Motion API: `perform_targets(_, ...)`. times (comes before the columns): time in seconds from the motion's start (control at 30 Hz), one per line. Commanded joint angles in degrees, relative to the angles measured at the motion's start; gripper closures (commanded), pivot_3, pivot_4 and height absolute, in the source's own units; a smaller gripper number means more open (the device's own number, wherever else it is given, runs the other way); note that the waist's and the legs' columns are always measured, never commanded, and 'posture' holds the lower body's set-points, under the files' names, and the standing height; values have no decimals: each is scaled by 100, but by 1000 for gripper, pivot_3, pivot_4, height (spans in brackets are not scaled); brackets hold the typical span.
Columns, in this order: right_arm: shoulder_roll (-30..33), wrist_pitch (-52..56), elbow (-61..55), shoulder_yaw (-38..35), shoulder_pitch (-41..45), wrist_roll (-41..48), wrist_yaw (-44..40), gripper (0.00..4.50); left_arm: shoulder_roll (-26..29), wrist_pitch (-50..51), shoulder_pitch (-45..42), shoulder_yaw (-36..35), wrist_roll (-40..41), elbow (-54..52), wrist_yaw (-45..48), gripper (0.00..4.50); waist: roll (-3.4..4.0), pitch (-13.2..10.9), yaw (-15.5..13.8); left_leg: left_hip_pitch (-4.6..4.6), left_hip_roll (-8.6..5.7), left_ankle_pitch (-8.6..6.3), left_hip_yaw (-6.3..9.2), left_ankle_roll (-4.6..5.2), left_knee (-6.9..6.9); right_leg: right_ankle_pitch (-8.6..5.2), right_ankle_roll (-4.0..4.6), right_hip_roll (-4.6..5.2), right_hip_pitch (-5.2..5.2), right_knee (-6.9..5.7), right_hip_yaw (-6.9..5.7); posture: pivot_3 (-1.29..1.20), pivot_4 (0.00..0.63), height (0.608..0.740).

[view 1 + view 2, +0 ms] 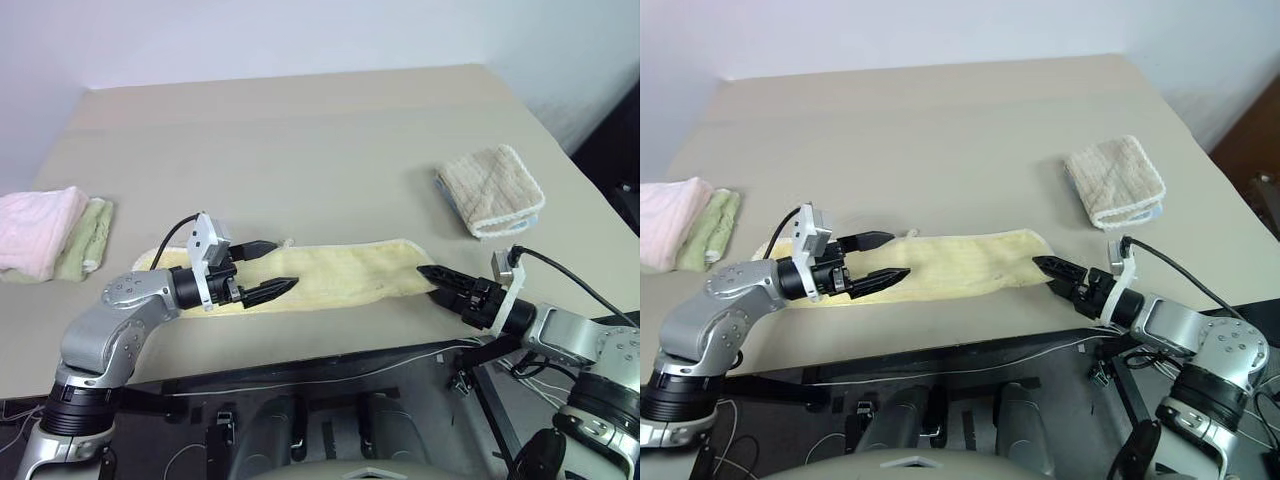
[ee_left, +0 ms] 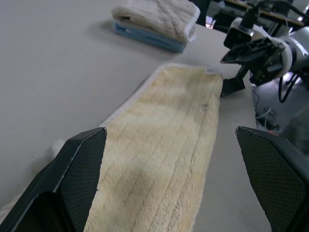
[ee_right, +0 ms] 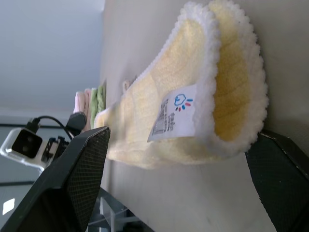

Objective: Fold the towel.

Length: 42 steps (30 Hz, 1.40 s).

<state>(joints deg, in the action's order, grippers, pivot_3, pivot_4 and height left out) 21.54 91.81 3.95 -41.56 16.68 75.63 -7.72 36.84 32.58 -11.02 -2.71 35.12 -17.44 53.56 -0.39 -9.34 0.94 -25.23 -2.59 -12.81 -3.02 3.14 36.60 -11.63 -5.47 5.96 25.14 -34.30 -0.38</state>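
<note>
Here the towel (image 1: pixel 330 275), pale yellow with a whitish hem, lies stretched out as a long strip along the near edge of the table (image 1: pixel 300 140), already doubled lengthwise, with a small white label showing at its right end. The left gripper (image 1: pixel 272 268) hangs over the strip's left end, its two black fingers spread apart with cloth beneath them and nothing held. The right gripper (image 1: pixel 432 274) sits just off the towel's right end, pointing at it, fingers spread wide and empty. A folded beige towel (image 1: pixel 492 190) lies well beyond, and pink (image 1: pixel 38 228) and green (image 1: pixel 88 236) towels rest at far left.
</note>
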Motion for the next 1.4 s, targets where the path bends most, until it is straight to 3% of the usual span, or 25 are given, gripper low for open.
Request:
perform_targets(0.03, 32, -90, 53, -39, -13, 40, 349, 21, 110, -272, 115, 30, -187, -167, 100, 16, 4, 3, 5, 0, 0, 0, 0, 0, 0, 0, 0, 0, 0, 0, 0, 0, 150, 740)
perform_targets(0.07, 44, -136, 115, -66, -7, 50, 422, 21, 97, -272, 151, 18, -187, -174, 76, 16, 3, 5, 3, 1, 0, 0, 0, 0, 0, 0, 1, 0, 0, 0, 0, 0, 150, 740)
perform_targets(0.2, 103, -224, 183, -51, -3, 233, 543, 842, 86, -391, 300, 29, -258, -199, 93, 0, 2, 8, 2, 2, 1, -1, 1, 0, 0, 3, 6, 1, -5, 8, 0, 0, 150, 740)
perform_targets(0.47, 71, -423, 188, 78, -55, 591, 897, 3693, 52, -420, 291, 138, -364, -251, -10, 0, 1, 9, -8, -5, 1, -1, 1, 1, -3, 3, 7, 0, 3, 11, 0, 0, 150, 740)
perform_targets(0.53, 150, -438, 171, 117, -151, 728, 894, 4347, 43, -412, 298, 136, -350, -262, -19, 0, 0, 9, -1, -5, 2, -1, 1, 1, -3, 3, 7, 0, 0, 15, 0, 0, 150, 740)
perform_targets(0.57, 210, -446, 173, 132, -210, 815, 883, 4468, 42, -417, 297, 139, -354, -259, -17, 0, -1, 10, -2, -5, 2, -2, 0, 2, -3, 3, 7, 0, -2, 16, 0, 0, 150, 740)
perform_targets(0.83, 885, -602, 160, 314, -806, 1183, 532, 4468, 22, -424, 178, 190, -396, -185, 7, 0, 0, 11, -86, -10, 2, -9, 2, 14, -3, 2, 8, 3, -5, 31, -5, 0, 150, 740)
perform_targets(1.0, 1638, -781, 244, 244, -932, 1031, 53, 4468, 1, -287, -99, 244, -376, -108, -7, 0, 2, 10, -130, -12, 1, -10, -1, 16, 0, 2, 8, 4, -5, 33, -4, 0, 150, 740)
perform_targets(1.4, 2136, -1315, -1765, 1320, -179, 1508, -553, 4468, -16, -368, -268, 216, -455, 190, 138, 0, 2, 6, -30, -13, 4, -2, 0, 30, 3, 1, 5, -2, -3, 31, -4, 0, 150, 740)
